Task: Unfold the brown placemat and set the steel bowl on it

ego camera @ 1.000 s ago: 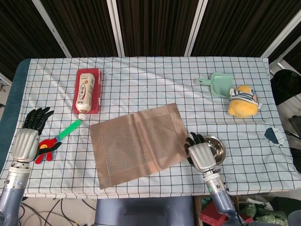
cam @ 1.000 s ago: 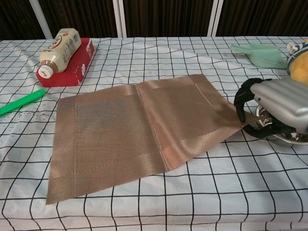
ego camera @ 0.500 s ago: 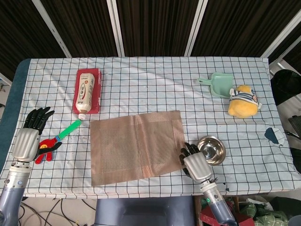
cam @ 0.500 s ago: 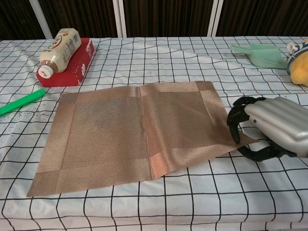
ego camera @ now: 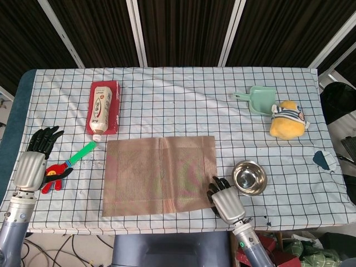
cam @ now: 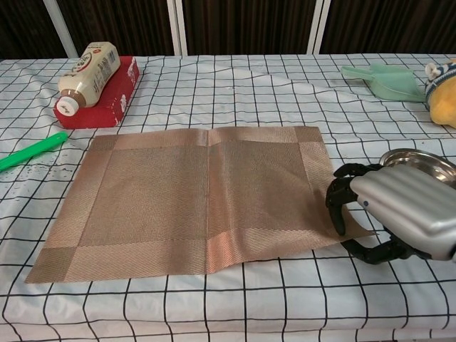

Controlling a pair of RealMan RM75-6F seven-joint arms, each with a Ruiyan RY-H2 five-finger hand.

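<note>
Where the brown placemat (ego camera: 159, 175) spreads, steel bowl (ego camera: 250, 177) alongside.

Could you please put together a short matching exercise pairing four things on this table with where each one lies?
Things:
1. steel bowl
2. brown placemat
3. white bottle
4. green dustpan

Places:
A. lying on the red box
B. spread flat at the table's middle
C. beside the yellow plush toy
D. just right of the placemat, by the right hand

Pairs: 1-D, 2-B, 3-A, 4-C
</note>
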